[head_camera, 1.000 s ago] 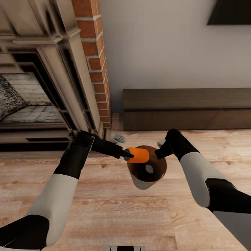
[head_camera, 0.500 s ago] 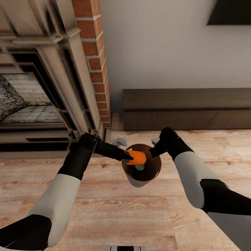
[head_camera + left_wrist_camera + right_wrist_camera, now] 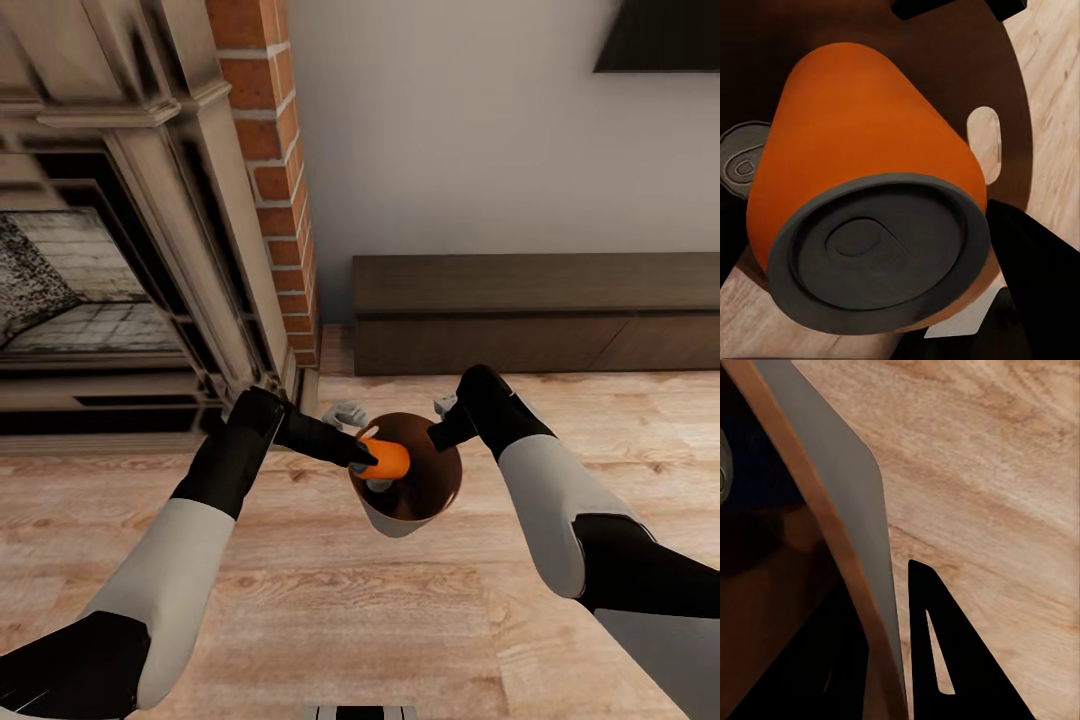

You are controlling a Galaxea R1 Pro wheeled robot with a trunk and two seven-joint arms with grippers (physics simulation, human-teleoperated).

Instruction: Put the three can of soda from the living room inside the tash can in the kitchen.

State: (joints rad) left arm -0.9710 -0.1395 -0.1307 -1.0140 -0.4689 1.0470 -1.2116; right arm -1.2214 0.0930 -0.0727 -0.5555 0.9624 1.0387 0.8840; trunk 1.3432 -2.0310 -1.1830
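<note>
Orange soda can (image 3: 386,458) lies on its side over the open mouth of the trash can (image 3: 405,520), pinched at its near end by the left gripper (image 3: 362,458), whose dark fingers close on it from the fireplace side. Seen from the left wrist, the orange can (image 3: 862,187) fills most of the frame, its grey end turned toward the camera, with the bin's coppery brown inside behind it and the rim slot (image 3: 984,139) just past its edge. Deeper in the bin a second can's grey top (image 3: 739,161) shows beside the orange one; its body colour cannot be made out. The right gripper (image 3: 447,432) clamps the bin's far rim, holding the bin off the light wood floor (image 3: 300,600); from the right wrist, one dark finger (image 3: 945,660) lies against the grey outer wall (image 3: 847,510) and the other sits inside against the brown lining, the wall squeezed between them. Fireplace (image 3: 110,260) with its red brick column (image 3: 275,170) stands to the robot's left, and a long dark low cabinet (image 3: 540,310) runs along the wall ahead.
</note>
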